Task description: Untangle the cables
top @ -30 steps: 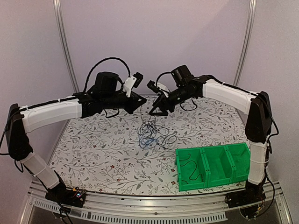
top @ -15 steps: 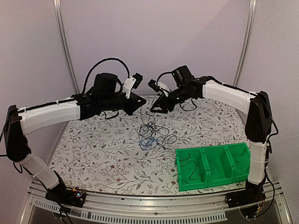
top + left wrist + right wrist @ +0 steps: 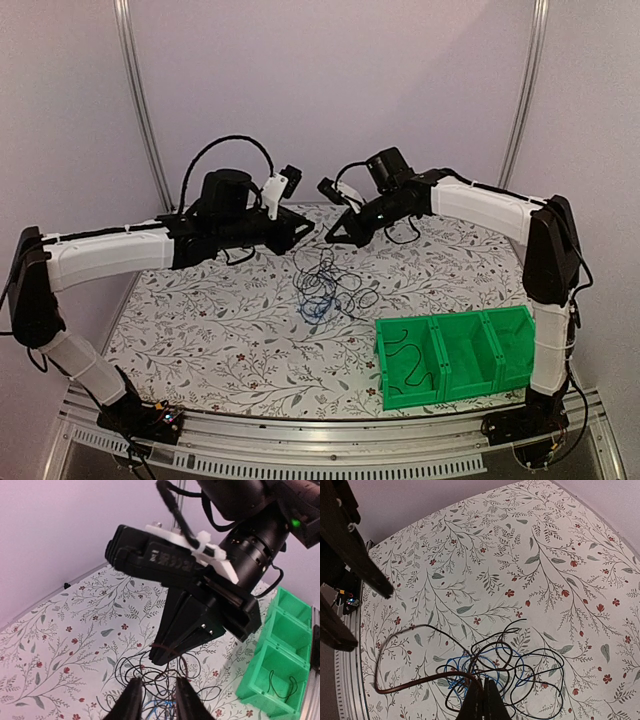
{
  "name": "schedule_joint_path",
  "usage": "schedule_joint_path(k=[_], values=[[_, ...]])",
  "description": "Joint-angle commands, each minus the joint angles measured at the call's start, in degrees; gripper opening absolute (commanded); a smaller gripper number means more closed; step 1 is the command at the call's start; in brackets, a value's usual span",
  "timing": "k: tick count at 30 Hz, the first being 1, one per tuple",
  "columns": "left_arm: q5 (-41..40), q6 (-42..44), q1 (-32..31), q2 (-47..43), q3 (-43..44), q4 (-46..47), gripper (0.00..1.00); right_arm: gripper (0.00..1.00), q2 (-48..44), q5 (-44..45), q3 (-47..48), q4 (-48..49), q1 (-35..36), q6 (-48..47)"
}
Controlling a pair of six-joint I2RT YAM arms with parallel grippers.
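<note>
— Right gripper (image 3: 484,699) has just snapped together; a second ago it stood wide. Is it on anything?

— It looks so. Its tips are pressed onto a brown strand (image 3: 420,681) that loops out to one side and runs down into the cables (image 3: 510,672) heaped on the table (image 3: 200,310), well below.

— And the left gripper (image 3: 157,702)?

— The reverse. It was closed a second ago. Now its fingers (image 3: 131,702) stand apart with nothing clamped between them, and the heap lies below.

— So a handover.

— That is my reading. The strand has passed from left to right, which frees the left arm to take another loop and pull against the right's hold. Nothing has come clear of the knot yet.

— What else differs, from the front of the table to the back?

— Green bin (image 3: 452,388) at the near edge has not moved, with one black cable (image 3: 405,362) in its left-hand compartment as before. At mid-table the cables, black loops with the blue one among them, sit on the same spot, in much the same shape as far as I can tell. Behind them both grippers hang over the far side of the heap, tips near each other but apart. The left arm has sunk a little; so has the right.
</note>
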Motion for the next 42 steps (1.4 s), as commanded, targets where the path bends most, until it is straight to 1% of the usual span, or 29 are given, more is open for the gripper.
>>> schedule_joint_path(k=[1, 3, 7, 11, 14, 16, 18, 23, 29, 32, 35, 36, 37, 41, 42], values=[[-4.8, -3.2, -0.6, 3.7, -2.5, 7.3, 0.33, 0.0, -6.8, -4.3, -1.8, 0.8, -0.1, 0.8], [-5.6, -5.3, -0.7, 6.4, -3.0, 10.8, 0.37, 0.0, -8.5, -6.3, -2.2, 0.8, -0.1, 1.3], [-4.8, -10.4, -1.0, 12.9, -1.8, 18.4, 0.38, 0.0, -10.9, -10.3, -2.2, 0.5, -0.1, 2.3], [-1.3, -14.2, -1.2, 20.7, -0.2, 25.7, 0.38, 0.0, -11.5, -9.7, -1.5, 0.1, -0.1, 2.4], [-0.4, -16.2, -1.3, 25.8, 1.2, 27.2, 0.35, 0.0, -11.4, -9.9, 1.9, -2.3, -0.1, 1.0], [0.3, -16.8, -1.3, 28.6, 1.6, 27.3, 0.32, 0.0, -11.8, -8.7, 5.0, -3.4, -0.1, -0.7], [0.6, -17.3, -1.3, 30.5, 1.0, 27.4, 0.25, 0.0, -12.9, -6.8, 7.8, -3.5, -0.3, -2.2], [2.0, -19.4, -0.8, 32.7, -2.7, 29.5, 0.12, 0.0, -14.9, -4.4, 16.3, -3.3, -1.4, -6.5], [1.8, -19.9, -0.5, 33.1, -6.4, 29.8, 0.01, 0.0, -13.4, 1.0, 26.5, -4.3, -2.8, -10.0], [1.0, -19.9, -0.1, 32.2, -8.4, 29.9, 0.0, 0.0, -13.0, 1.6, 29.4, -3.8, -5.4, -10.1], [-1.5, -19.8, 0.5, 29.1, -11.1, 29.7, 0.0, 0.0, -13.5, 1.5, 27.5, -3.4, -6.4, -9.6], [-2.9, -19.7, 0.7, 27.3, -12.1, 29.4, 0.01, 0.0, -13.7, 1.6, 26.2, -3.2, -6.5, -9.7], [-4.3, -19.6, 0.9, 25.4, -13.1, 28.8, 0.05, 0.0, -13.9, 1.6, 24.5, -2.9, -6.5, -9.7], [-11.5, -18.7, 1.0, 15.2, -18.0, 28.2, 0.3, 0.0, -14.4, 3.7, 18.8, -1.2, -6.5, -8.2], [-12.4, -18.4, 0.9, 12.5, -19.3, 28.6, 0.33, 0.0, -14.4, 4.4, 17.5, -0.7, -6.5, -7.8]])
